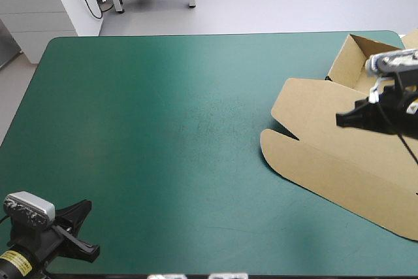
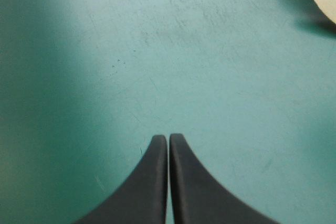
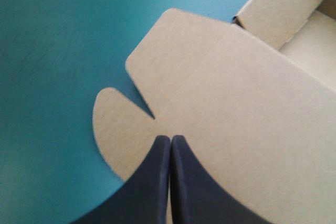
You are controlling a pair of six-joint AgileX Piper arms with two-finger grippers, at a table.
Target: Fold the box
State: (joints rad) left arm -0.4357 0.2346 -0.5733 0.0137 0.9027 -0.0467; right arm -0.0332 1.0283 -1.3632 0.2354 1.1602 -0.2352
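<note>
At the counter's right edge, toward the far-right corner, the box [image 1: 326, 135] lies part-formed: walls [image 1: 353, 53] raised at the far end, lid panel flat and reaching toward the counter [image 1: 163, 129] middle, with a rounded tab [image 3: 113, 124] at its near-left corner. Its right side runs out of the high view, so I can't tell how much overhangs.

Right tool [image 3: 170, 139] is over the lid panel, fingers pressed together, nothing visibly pinched. The tip is well clear of the board. Left tool [image 2: 168, 137] is also pressed together, at the near-left corner over bare teal-green cover, well apart from the box.

Risks as I see them:
- Nothing braces the box. A push from the right tool likely skates the board across the cover instead of creasing it.
- A skate toward the right edge could tip it off.
- Closed fingers can't take an edge. They must spread first or they only shove.
- The tab may buckle if pressed off its score line.
- Raised walls may spring flat if jolted.
</note>
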